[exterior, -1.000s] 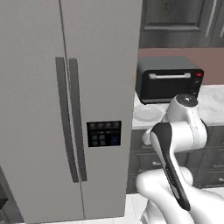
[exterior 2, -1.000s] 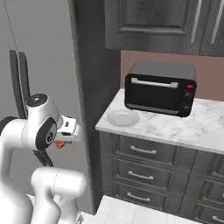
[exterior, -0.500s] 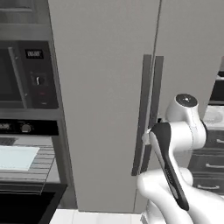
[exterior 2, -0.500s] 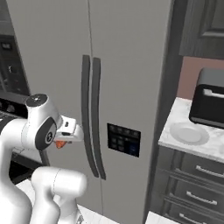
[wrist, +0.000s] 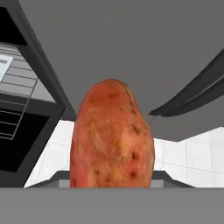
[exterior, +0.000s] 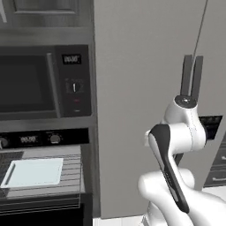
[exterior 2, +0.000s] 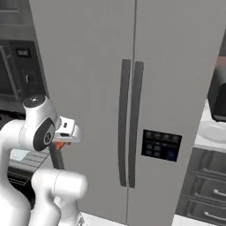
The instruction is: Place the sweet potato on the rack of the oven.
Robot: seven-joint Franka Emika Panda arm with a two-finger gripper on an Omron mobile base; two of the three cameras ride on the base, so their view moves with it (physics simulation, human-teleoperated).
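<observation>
A tall grey double-door refrigerator is seen straight ahead, and everything else is placed relative to it. Its two dark vertical handles run down the middle seam, and a dark dispenser panel is set into its right door. To the left of the refrigerator, a built-in microwave with a dark window is mounted in the wall column, and just below it the oven is found, marked by its black control strip with round knobs and a small display. The oven is open, and the rack is drawn out, with a pale rectangular tray lying on it. To the right of the refrigerator, a marble-topped counter over dark drawers carries a white plate.

In front of the refrigerator's left door, the gripper is closed around the sweet potato (it looms upright and orange-red in the hand view), above white floor tiles and apart from the rack.
</observation>
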